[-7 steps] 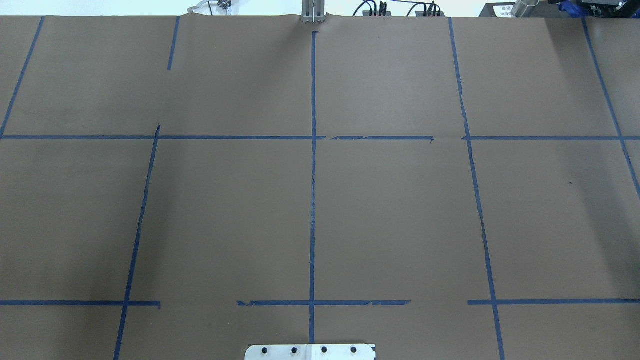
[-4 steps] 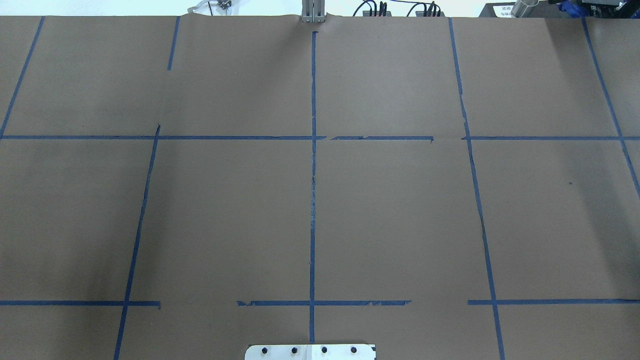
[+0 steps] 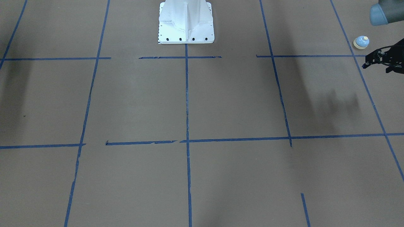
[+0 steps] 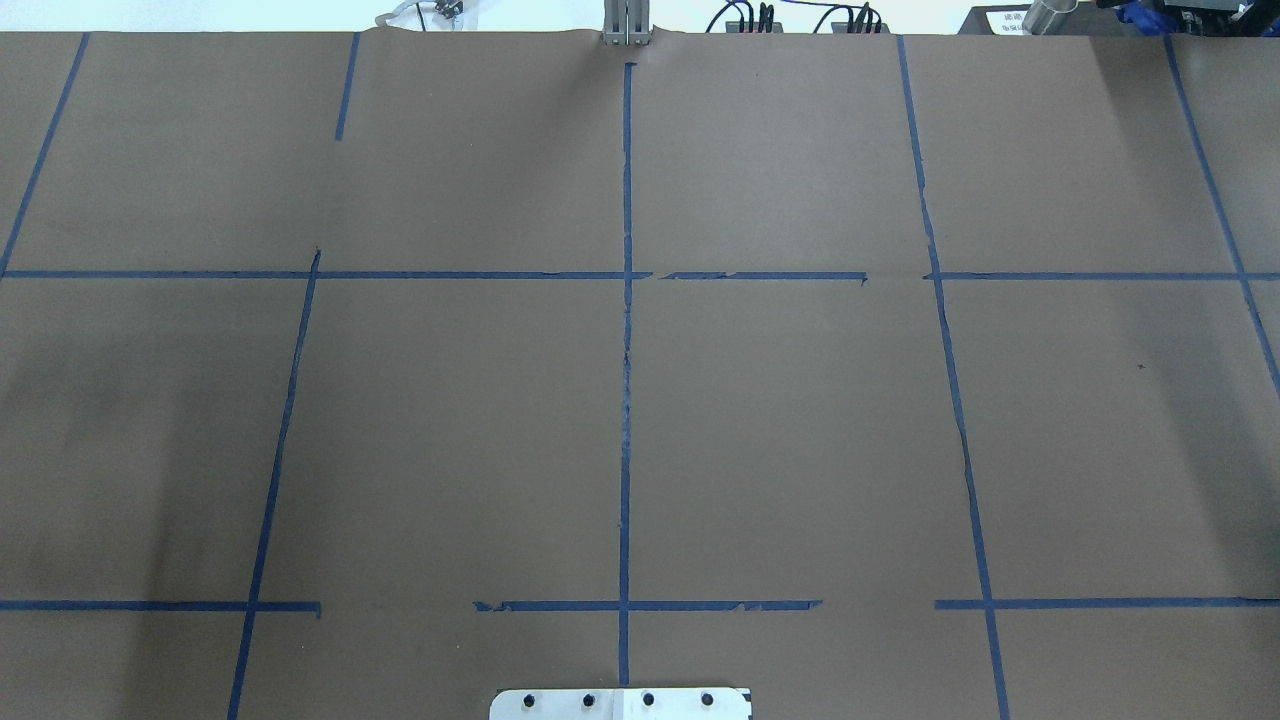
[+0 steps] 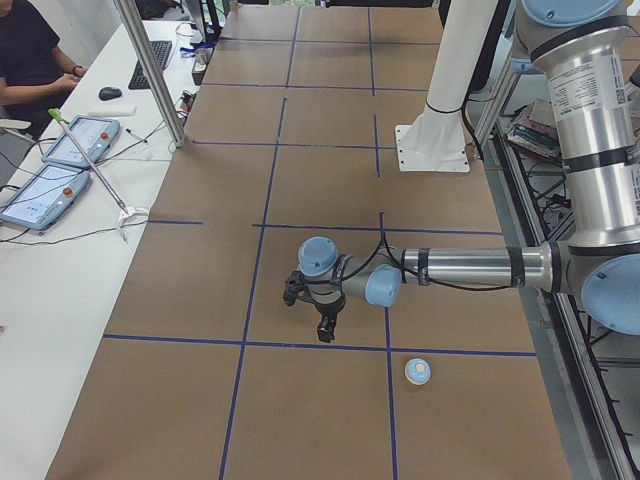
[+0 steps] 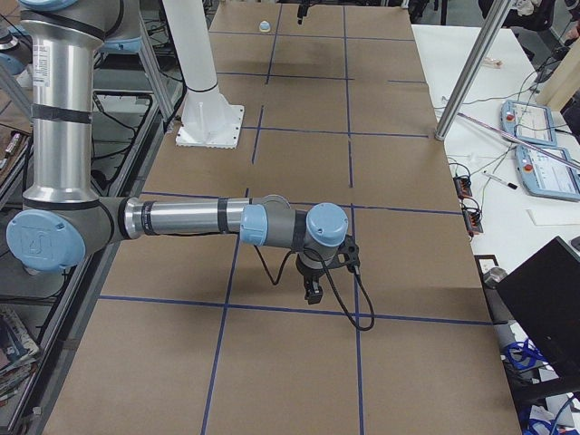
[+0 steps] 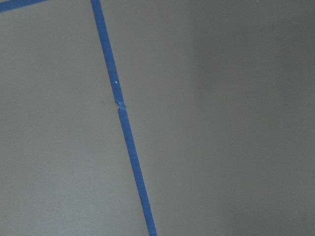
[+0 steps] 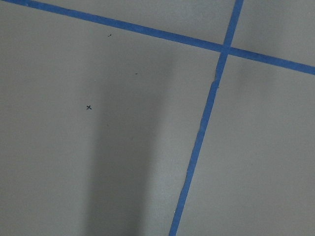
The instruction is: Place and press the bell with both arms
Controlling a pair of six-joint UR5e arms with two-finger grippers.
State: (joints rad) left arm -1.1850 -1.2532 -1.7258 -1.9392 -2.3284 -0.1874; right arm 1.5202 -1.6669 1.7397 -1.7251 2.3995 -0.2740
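Observation:
The small light-blue bell (image 3: 361, 42) with a cream button stands upright on the brown paper near the table's left end. It also shows in the exterior left view (image 5: 418, 372) and far off in the exterior right view (image 6: 265, 25). My left gripper (image 5: 308, 315) hangs just above the paper, apart from the bell and farther from the robot's side; only its black edge (image 3: 383, 60) shows in the front view, and I cannot tell if it is open. My right gripper (image 6: 313, 292) hangs low over the other end; I cannot tell its state. Both wrist views show only paper and tape.
The white bolted pedestal (image 3: 186, 22) stands at the robot's side in the middle. Blue tape lines (image 4: 626, 350) divide the brown paper. A metal post (image 5: 150, 70), tablets (image 5: 70, 140) and a seated person (image 5: 25, 50) are on the operators' side.
No arm or bell enters the overhead view. The soft shadow on the paper at its left has spread a little.

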